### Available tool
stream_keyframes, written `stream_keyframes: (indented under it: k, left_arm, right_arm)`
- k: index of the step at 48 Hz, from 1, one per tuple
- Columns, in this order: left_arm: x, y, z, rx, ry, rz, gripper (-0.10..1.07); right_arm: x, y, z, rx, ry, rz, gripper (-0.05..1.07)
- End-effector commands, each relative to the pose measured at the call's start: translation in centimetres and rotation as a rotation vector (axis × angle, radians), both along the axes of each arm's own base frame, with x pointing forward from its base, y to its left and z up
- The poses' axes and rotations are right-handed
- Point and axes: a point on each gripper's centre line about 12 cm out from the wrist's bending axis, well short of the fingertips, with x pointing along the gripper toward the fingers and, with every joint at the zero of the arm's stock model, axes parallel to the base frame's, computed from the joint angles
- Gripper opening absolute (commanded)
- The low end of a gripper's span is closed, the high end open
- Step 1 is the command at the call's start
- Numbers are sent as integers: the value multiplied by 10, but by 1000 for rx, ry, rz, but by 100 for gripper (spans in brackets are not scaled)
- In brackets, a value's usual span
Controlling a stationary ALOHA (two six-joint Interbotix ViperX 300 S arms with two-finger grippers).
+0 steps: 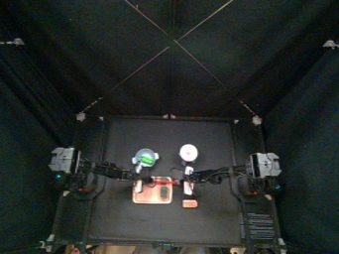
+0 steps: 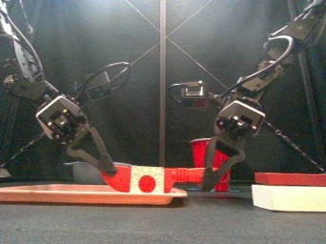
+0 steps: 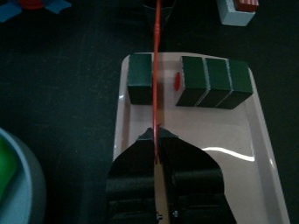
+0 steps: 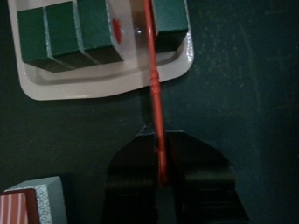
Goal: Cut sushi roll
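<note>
A green sushi roll [image 3: 211, 80] lies on a pink tray [image 3: 211, 166], split into one piece [image 3: 140, 79] and a block of three. A red knife [image 3: 156, 52] stands edge-down in the gap between them. My right gripper [image 4: 158, 144] is shut on the knife's handle [image 2: 192, 175]. My left gripper [image 3: 156, 144] is shut on the blade's far end. In the front view the roll's white end shows in front of the blade [image 2: 133, 179]. In the right wrist view the knife [image 4: 149, 70] crosses the roll [image 4: 70, 35].
A red cup [image 2: 200, 152] stands behind the knife. A white box with a red lid [image 2: 291, 191] sits at the front right. A green and white dish [image 3: 10, 175] lies beside the tray. A blue object [image 3: 47, 5] lies farther off.
</note>
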Motion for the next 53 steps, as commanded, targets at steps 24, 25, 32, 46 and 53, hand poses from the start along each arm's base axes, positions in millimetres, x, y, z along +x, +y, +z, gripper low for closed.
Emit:
stream_keyframes:
  k: [24, 25, 32, 46, 53]
  left_arm:
    - [10, -8, 22, 20, -76, -53, 30]
    - [11, -10, 23, 21, -82, -60, 30]
    - [11, -18, 32, 25, -110, -87, 30]
    - [11, -17, 37, 27, -124, -86, 30]
    - [12, -17, 42, 27, -145, -86, 30]
  right_arm:
    - [10, 11, 33, 1, -97, 26, 35]
    - [10, 12, 34, 0, -101, 30, 36]
    - [8, 18, 47, 0, -133, 48, 36]
    - [7, 18, 56, -9, -159, 58, 36]
    - [8, 17, 61, -24, -173, 67, 36]
